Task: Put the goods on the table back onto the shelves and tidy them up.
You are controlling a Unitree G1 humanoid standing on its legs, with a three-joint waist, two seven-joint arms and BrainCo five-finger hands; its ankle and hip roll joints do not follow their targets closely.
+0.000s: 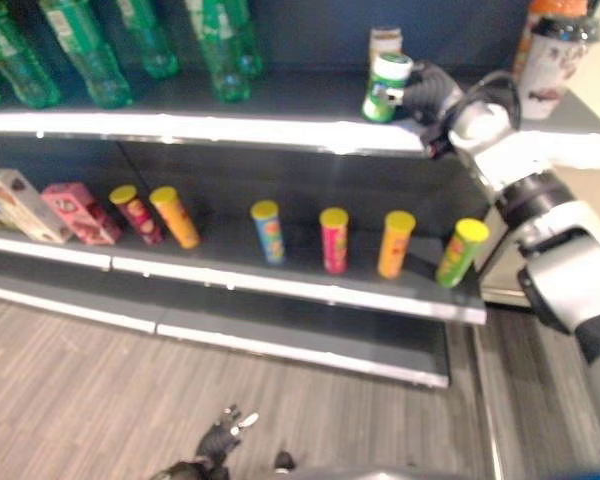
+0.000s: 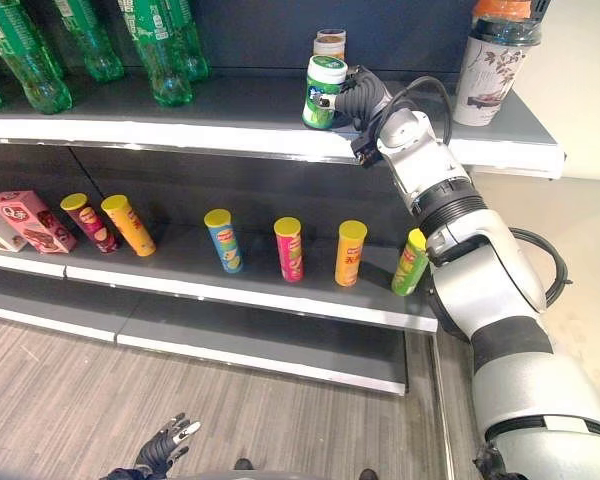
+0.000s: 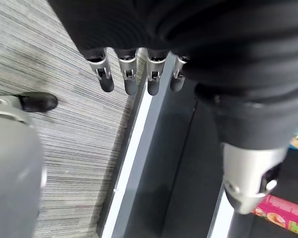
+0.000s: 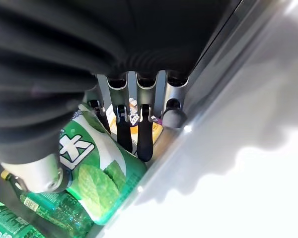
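While clasped round its side by the curled fingers [image 4: 145, 134] of the right hand [image 2: 365, 100], upright at the upper shelf [image 2: 230, 125] near the front lip: green-and-white canister [image 2: 324, 92], whether resting on the board or just above it not clear, judged as mid-placement. Just behind it, a second, brownish jar [image 2: 329, 44]; to the left along the same shelf, green bottles [image 2: 160, 50]; well to the right, a tall printed cup [image 2: 490, 70] with an orange top. Left hand [image 2: 165, 447] low over the floor, fingers straight and slack, holding nothing. Likely faults from here: (a) if released so near the lip, liable to tip forward off the shelf, a fingertip dragging on the label at let-go being cause enough; (b) if pushed deeper, liable to knock the jar behind, the two seeming close; (c) if lowered at a tilt, prone to rock on its base rim. Below, on the lower shelf [image 2: 280, 298], a row of yellow-lidded tubes [image 2: 290, 248], the rightmost green tube [image 2: 410, 262] leaning, plus a pink box and a white one at the far left; anything falling from above apt to land among them. Labelling: on the canister, large white characters over a mint-leaf picture on green, closest in the right wrist view; on tubes, boxes and cup, coloured print and pictures too small to make out; none read off.
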